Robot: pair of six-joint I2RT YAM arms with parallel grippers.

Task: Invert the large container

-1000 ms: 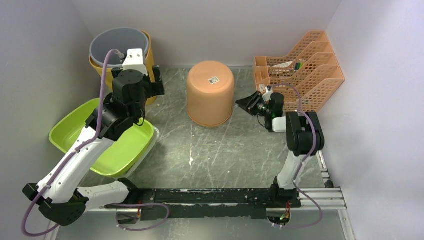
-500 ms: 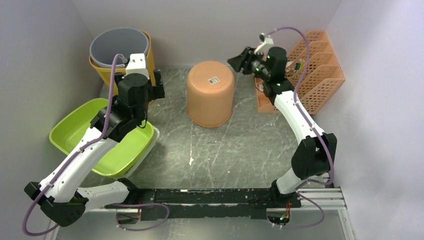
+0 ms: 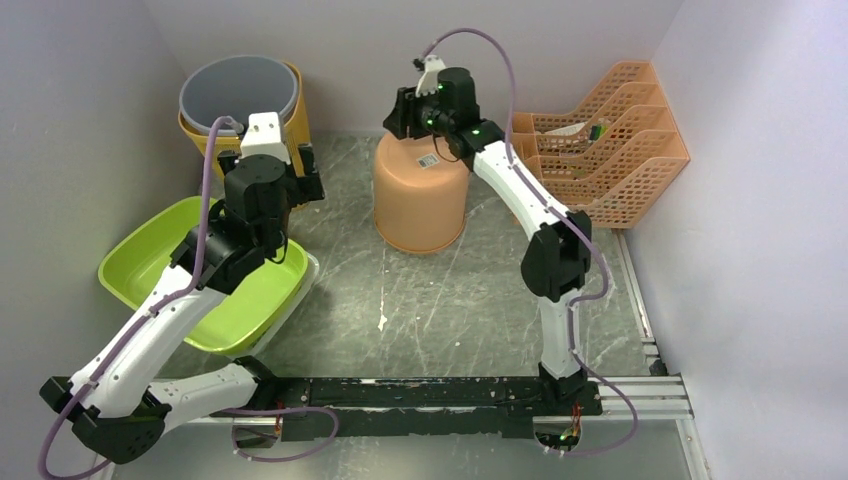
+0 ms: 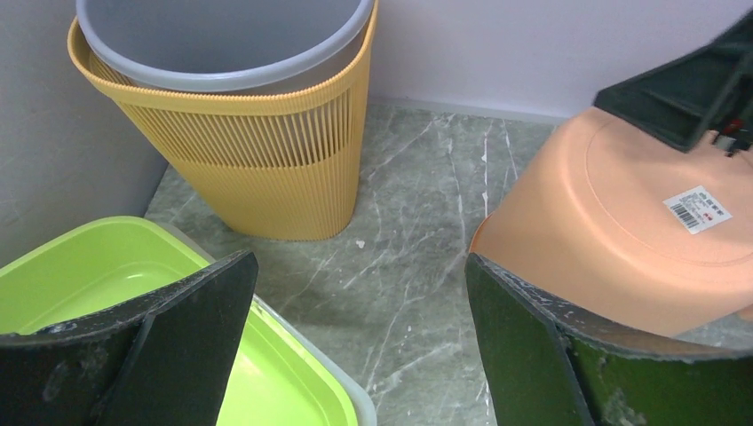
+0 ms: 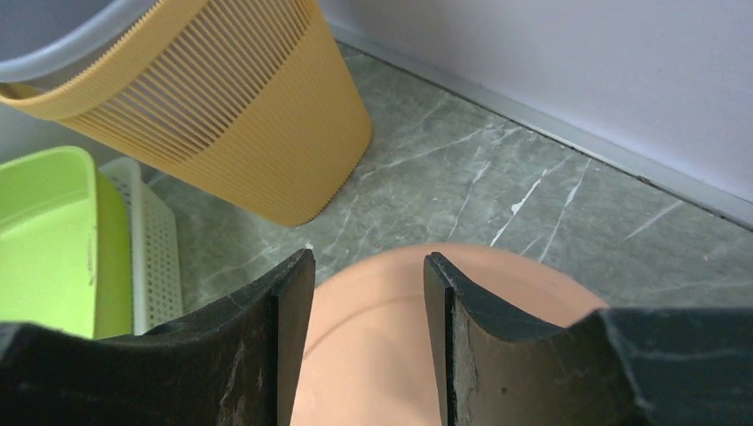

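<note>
Orange container [image 3: 421, 195]: upper middle of the top view, base up, barcode sticker showing.
Right gripper [image 5: 368, 266]: jaws half spread, empty, above the base's far-left edge.
Left gripper [image 4: 361, 262]: jaws spread wide, empty, left of the container.
Risk: the wall looks smooth and rounded, so a shallow pinch may slip or shove it toward the yellow basket [image 4: 257, 169].
Change: right arm has swung over from the file rack [image 3: 600, 140] at right; left arm has barely moved.

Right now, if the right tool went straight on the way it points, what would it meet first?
Probably the yellow basket or the back wall, beyond the upturned orange container, whose base shows between the fingers of the right tool; depth is unclear.
</note>
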